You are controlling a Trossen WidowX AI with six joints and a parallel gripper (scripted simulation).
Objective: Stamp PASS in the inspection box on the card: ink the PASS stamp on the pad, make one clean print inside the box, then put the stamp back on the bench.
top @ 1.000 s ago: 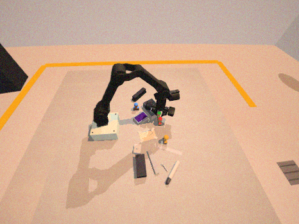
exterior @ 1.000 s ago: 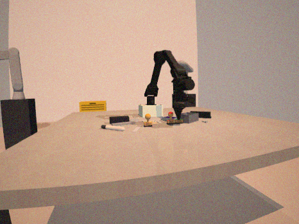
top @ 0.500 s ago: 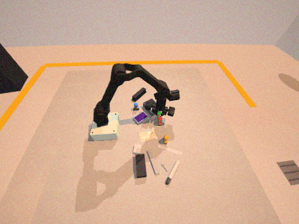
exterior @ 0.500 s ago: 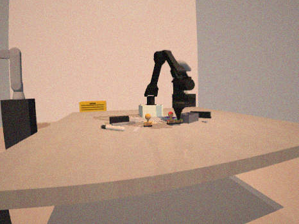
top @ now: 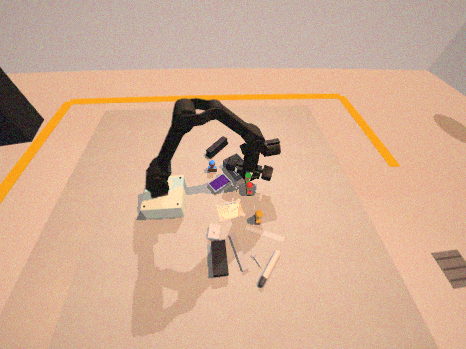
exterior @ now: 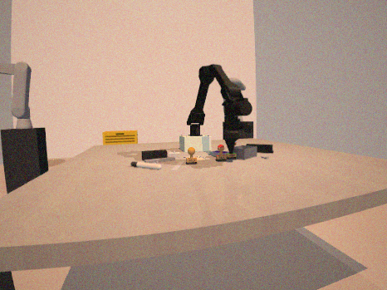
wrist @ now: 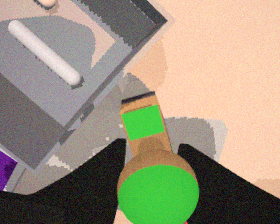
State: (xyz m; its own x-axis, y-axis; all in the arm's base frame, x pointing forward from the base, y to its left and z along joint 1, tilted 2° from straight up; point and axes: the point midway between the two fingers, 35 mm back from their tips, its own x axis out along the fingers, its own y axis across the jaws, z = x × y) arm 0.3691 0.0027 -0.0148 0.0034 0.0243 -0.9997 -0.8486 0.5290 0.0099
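Note:
My gripper (top: 248, 172) (exterior: 231, 149) (wrist: 151, 150) points down and is shut on the green-topped stamp (top: 248, 176) (exterior: 231, 156) (wrist: 158, 193). The stamp is upright with its base at bench level; its green label faces up in the wrist view. Any lettering is unreadable. The ink pad (top: 219, 183) (wrist: 6, 170), purple in a grey case, lies left of the gripper in the top view. The pale card (top: 230, 210) lies nearer the front; its inspection box is too small to make out. A red-topped stamp (top: 249, 188) (exterior: 221, 154) stands close beside the held one.
A grey open tray (exterior: 246, 152) (wrist: 102, 102) holding white sticks is close beside the gripper. An orange-topped stamp (top: 258, 217) (exterior: 191, 156), a blue-topped stamp (top: 212, 165), dark blocks (top: 216, 146) (top: 219, 258), a small white block (top: 214, 232), a thin rod (top: 237, 253) and a marker (top: 269, 268) lie around.

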